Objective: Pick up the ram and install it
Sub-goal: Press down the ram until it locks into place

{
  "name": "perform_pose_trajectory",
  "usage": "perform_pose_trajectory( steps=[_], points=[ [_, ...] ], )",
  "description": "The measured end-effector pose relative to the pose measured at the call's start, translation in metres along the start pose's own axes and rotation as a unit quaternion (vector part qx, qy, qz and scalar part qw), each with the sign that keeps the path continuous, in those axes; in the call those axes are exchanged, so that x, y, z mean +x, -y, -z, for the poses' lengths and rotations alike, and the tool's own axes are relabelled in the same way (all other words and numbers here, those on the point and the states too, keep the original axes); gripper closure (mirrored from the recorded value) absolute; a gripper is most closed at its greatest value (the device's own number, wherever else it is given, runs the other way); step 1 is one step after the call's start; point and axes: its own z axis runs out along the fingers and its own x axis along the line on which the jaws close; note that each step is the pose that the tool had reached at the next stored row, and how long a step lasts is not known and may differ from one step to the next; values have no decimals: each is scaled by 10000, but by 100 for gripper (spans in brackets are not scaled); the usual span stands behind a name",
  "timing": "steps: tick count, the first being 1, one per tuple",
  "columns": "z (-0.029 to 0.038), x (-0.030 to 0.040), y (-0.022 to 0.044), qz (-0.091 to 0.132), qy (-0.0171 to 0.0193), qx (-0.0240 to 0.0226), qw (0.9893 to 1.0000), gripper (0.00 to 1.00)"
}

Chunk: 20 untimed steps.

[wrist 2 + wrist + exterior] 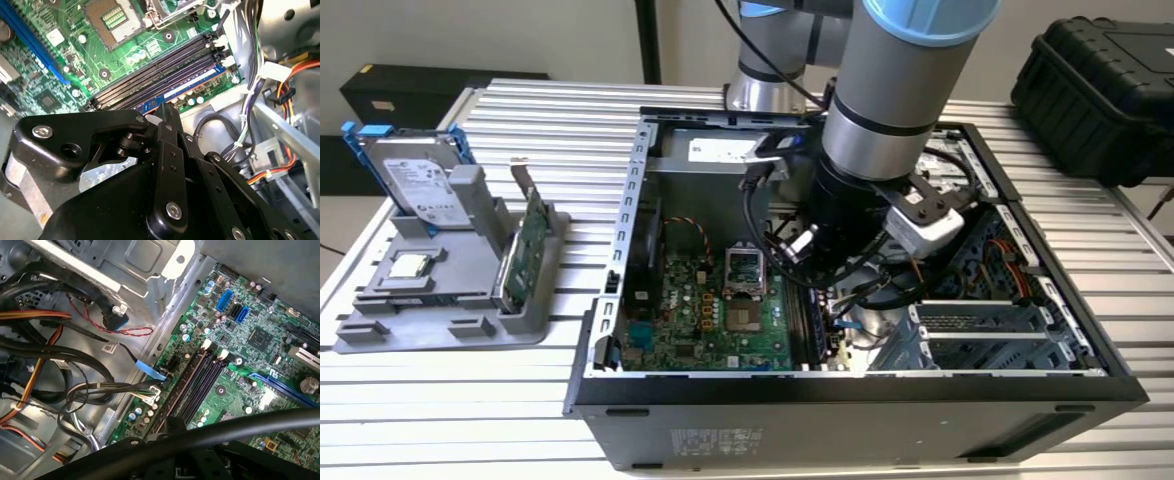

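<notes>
The ram (pixel 186 91), a thin blue stick with a white label, stands on edge in the outermost of the motherboard's long slots (pixel 150 75), on the side toward the case's metal wall. My gripper (pixel 167 114) is down inside the open computer case (pixel 607 300) and sits right over the ram, hiding the stick's near half. In the exterior view the gripper (pixel 825 315) is low over the right edge of the green motherboard (pixel 700 310). In the first wrist view the gripper (pixel 172 426) hangs at the end of the slot row (pixel 197 382).
Bundled black, orange and yellow cables (pixel 55 355) crowd the case beside the slots. The processor socket (pixel 744 275) lies just beyond them. On the exterior view's left, a grey holder (pixel 440 300) carries a silver drive (pixel 416 180) and a green card (pixel 527 250). A black box (pixel 1107 80) sits back right.
</notes>
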Motion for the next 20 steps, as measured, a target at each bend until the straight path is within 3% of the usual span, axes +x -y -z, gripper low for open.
perform_pose_trajectory(
  steps=[5,10,15,20],
  points=[
    [0,-3,2,426,3,1,9991,100],
    [0,-5,3,869,7,1,9962,100],
    [0,-6,4,1316,10,2,9913,100],
    [0,-8,5,1774,14,3,9841,100]
  ],
)
